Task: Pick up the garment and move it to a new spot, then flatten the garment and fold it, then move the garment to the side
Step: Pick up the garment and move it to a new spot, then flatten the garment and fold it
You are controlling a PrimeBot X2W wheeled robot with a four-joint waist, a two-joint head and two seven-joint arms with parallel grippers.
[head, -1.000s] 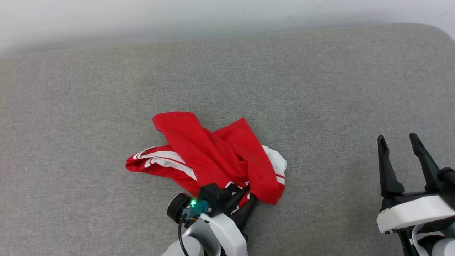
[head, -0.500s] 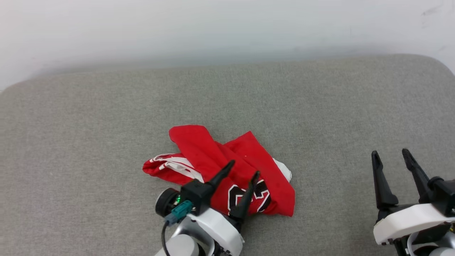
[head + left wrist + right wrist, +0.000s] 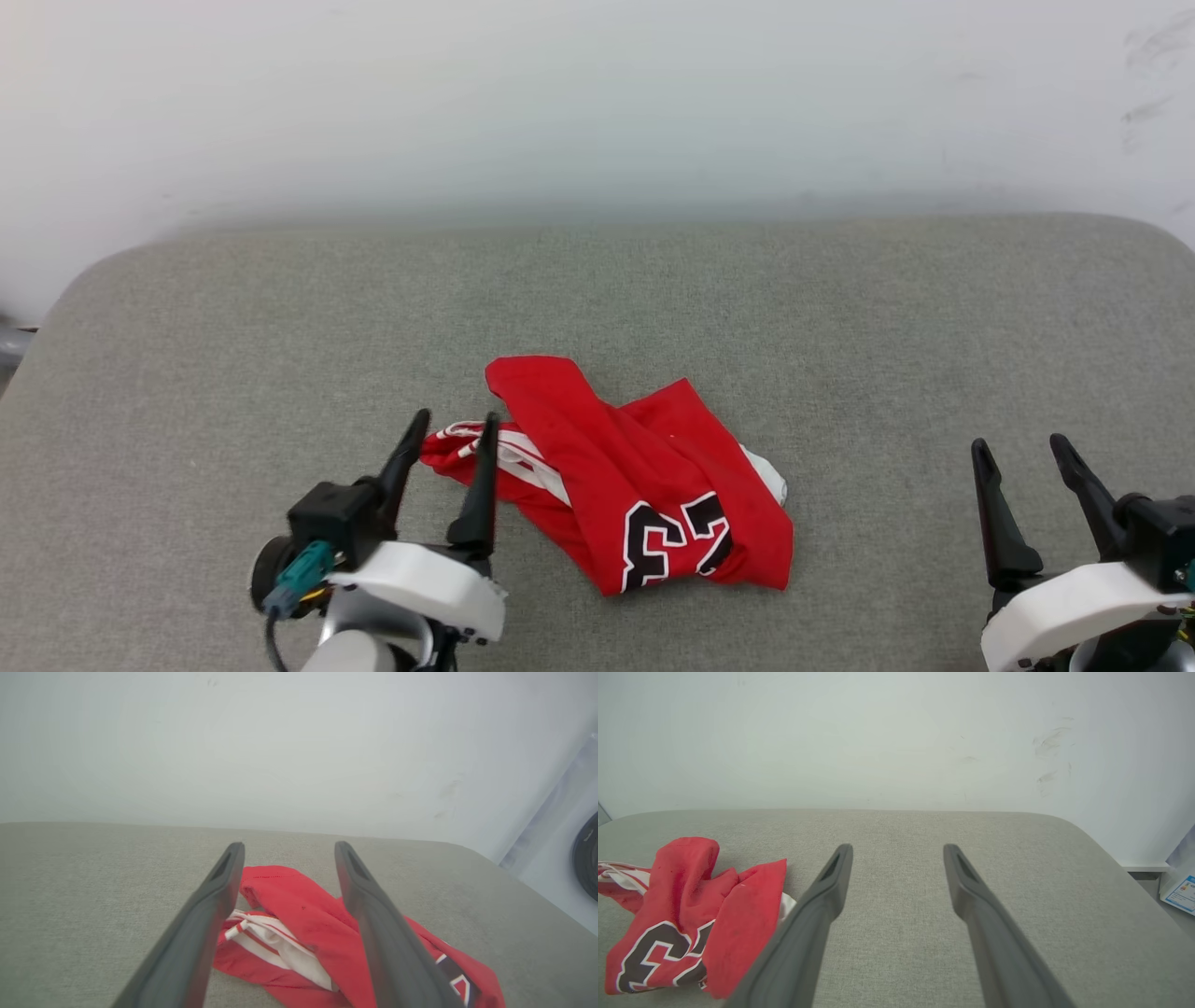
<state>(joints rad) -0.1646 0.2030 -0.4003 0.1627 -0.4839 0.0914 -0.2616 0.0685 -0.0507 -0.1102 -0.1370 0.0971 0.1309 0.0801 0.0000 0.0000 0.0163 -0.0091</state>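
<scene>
- On the grey table (image 3: 840, 308), your garment (image 3: 644, 467) lies crumpled.
- Just left of it, your left claw (image 3: 457, 415) gapes, empty.
- Well right of it, your right claw (image 3: 1018, 441) likewise.

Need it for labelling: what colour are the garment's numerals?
Black, outlined white; numerals clearest in head view.
</scene>
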